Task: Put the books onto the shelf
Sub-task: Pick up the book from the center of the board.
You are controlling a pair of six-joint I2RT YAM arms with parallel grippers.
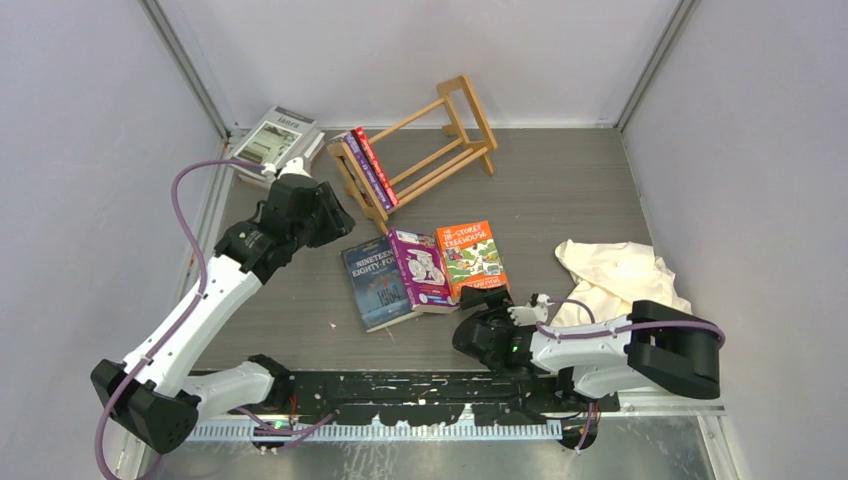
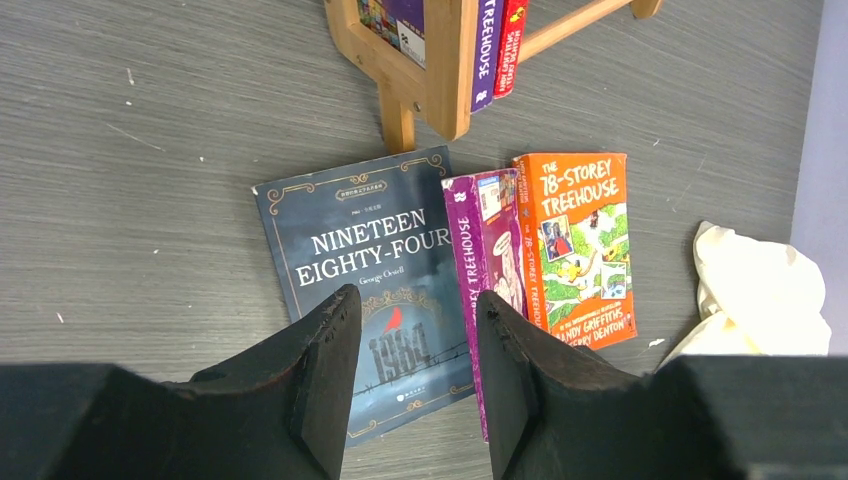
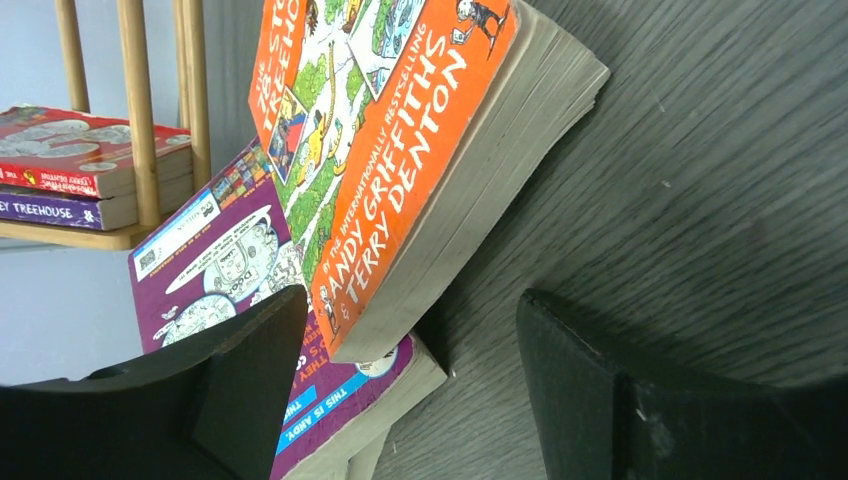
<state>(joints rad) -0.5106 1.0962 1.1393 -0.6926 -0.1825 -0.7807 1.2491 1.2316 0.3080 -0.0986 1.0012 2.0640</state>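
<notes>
The wooden shelf [image 1: 430,140] stands at the back with a purple book and a red book [image 1: 368,165] leaning at its left end. Three books lie mid-table, overlapping: dark blue [image 1: 375,285], purple [image 1: 420,268] and orange [image 1: 472,258]. A grey-white book [image 1: 272,138] lies at the back left. My left gripper [image 2: 416,298] hangs open and empty above the dark blue book [image 2: 350,250]. My right gripper [image 3: 412,298] stands open low at the table, with the near corner of the orange book [image 3: 400,130] between its fingers and nothing gripped.
A cream cloth [image 1: 615,275] lies crumpled at the right, beside the right arm. Grey walls close in the table at the left, back and right. The shelf's upright end frame [image 2: 440,70] stands just beyond the flat books.
</notes>
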